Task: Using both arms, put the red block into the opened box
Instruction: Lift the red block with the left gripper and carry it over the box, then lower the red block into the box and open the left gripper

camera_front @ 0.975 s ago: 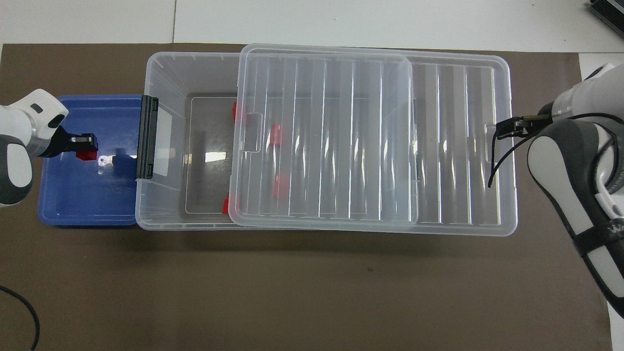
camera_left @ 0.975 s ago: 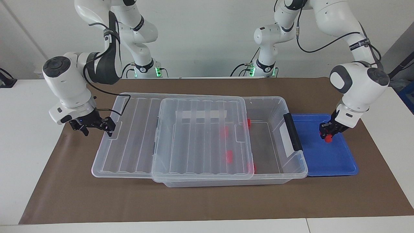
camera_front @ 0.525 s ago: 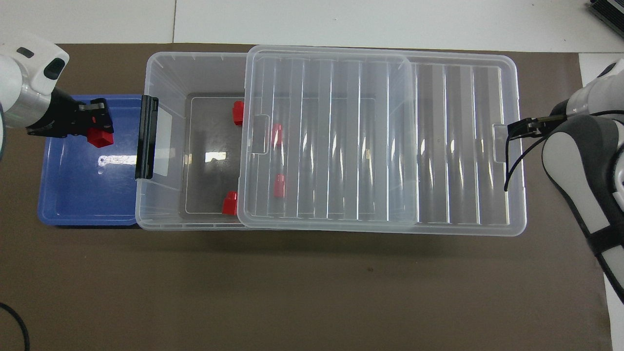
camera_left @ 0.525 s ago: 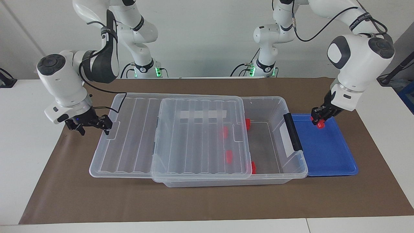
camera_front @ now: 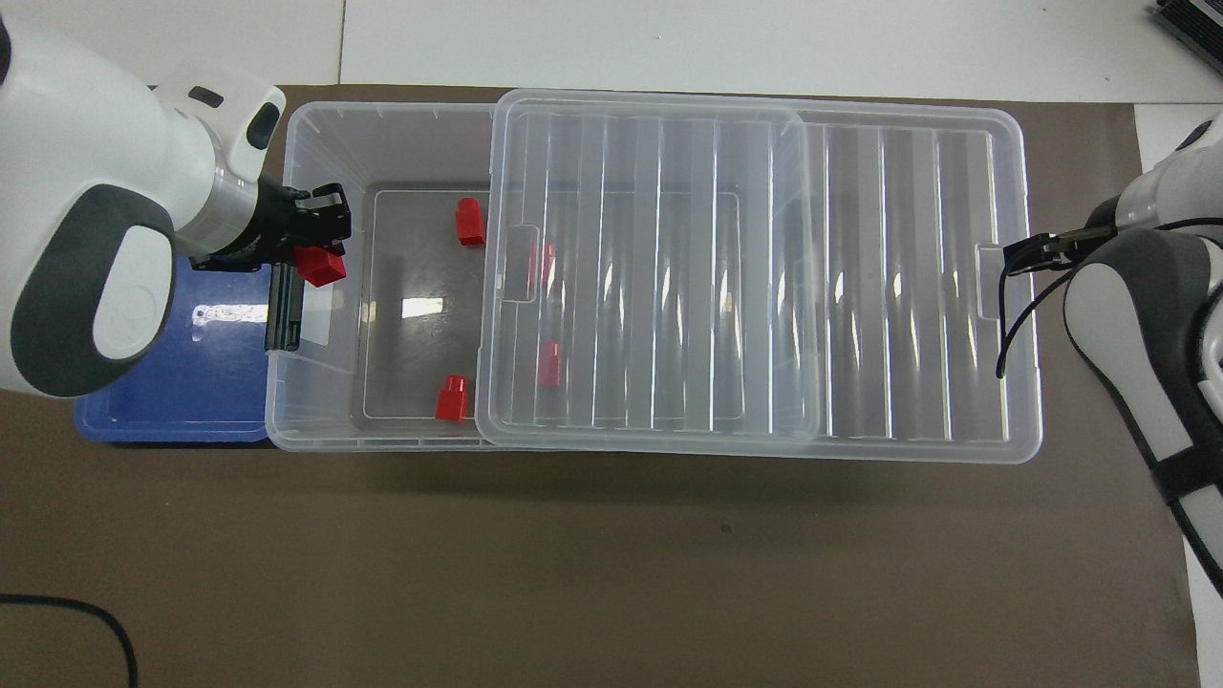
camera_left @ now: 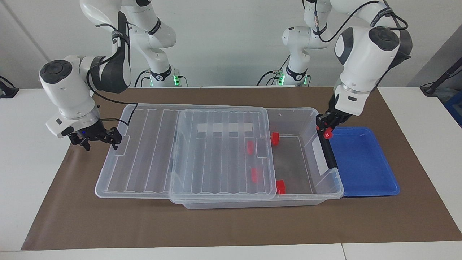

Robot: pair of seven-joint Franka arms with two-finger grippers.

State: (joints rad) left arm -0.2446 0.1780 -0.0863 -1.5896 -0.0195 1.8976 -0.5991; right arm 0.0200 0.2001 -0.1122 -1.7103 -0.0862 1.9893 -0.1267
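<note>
Gripping red block (camera_left: 327, 134), left gripper's (camera_left: 326, 130) fingers over the opened box's (camera_left: 326, 187) handle end

clear glossy plastic box (camera_left: 326, 187) — ribbed lid (camera_left: 220, 155); matt brown paper mat (camera_left: 231, 224)

Two red blocks (camera_front: 542, 263) under the ribbed lid (camera_front: 669, 268) show only as smeared red patches, shape not readable. Overhead, the left arm (camera_front: 105, 239) covers much of the blue tray (camera_front: 172, 420) & is cut off by the pic edge; right arm (camera_front: 1147, 334) cut off too. Right gripper (camera_left: 113, 139) tips vs lid edge: too small to tell contact.
</note>
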